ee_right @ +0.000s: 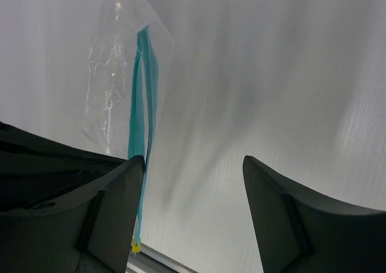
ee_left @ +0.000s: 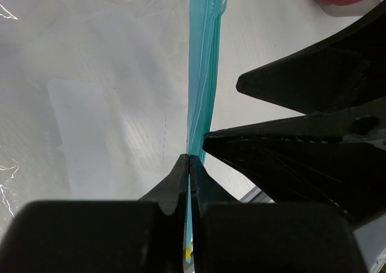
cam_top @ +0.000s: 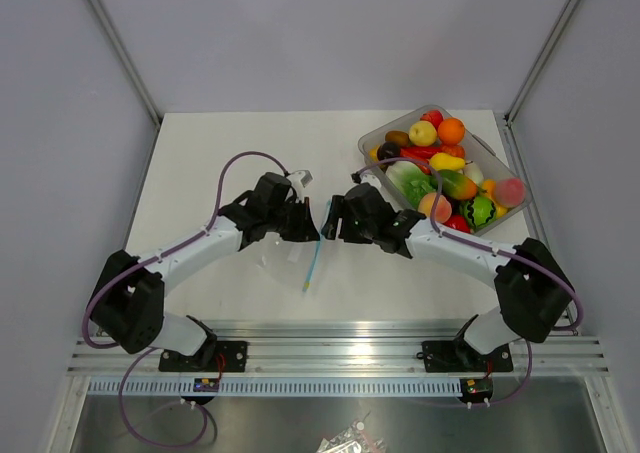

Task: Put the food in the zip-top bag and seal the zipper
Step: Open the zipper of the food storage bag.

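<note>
Mouth-opening step, apparently. Clamping thin light-blue zipper strip [ee_left: 202, 68] of clear floppy zip-top bag [ee_right: 108, 74], hanging between arms, in fully closed left gripper [ee_left: 190, 160]. Holding right gripper [ee_right: 192, 164] spread wide, empty, just beside strip. Glossy plastic toy fruits [cam_top: 445, 168] unloaded, in clear rigid tray [cam_top: 368, 141]. Next: likely catch opposite lip, pull apart.

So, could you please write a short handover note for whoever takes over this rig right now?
Left pincer: shut on the zipper, pinching the blue strip.
Right pincer: open, holding nothing, one finger just beside the strip.
Zip-top bag: hanging from the left pincer between the arms; no fruit visible inside.
Food: piled in the clear tray at the right rear.
Done: bag gripped at the zipper.
Left: open the mouth, move the food in, press the zipper closed.
</note>
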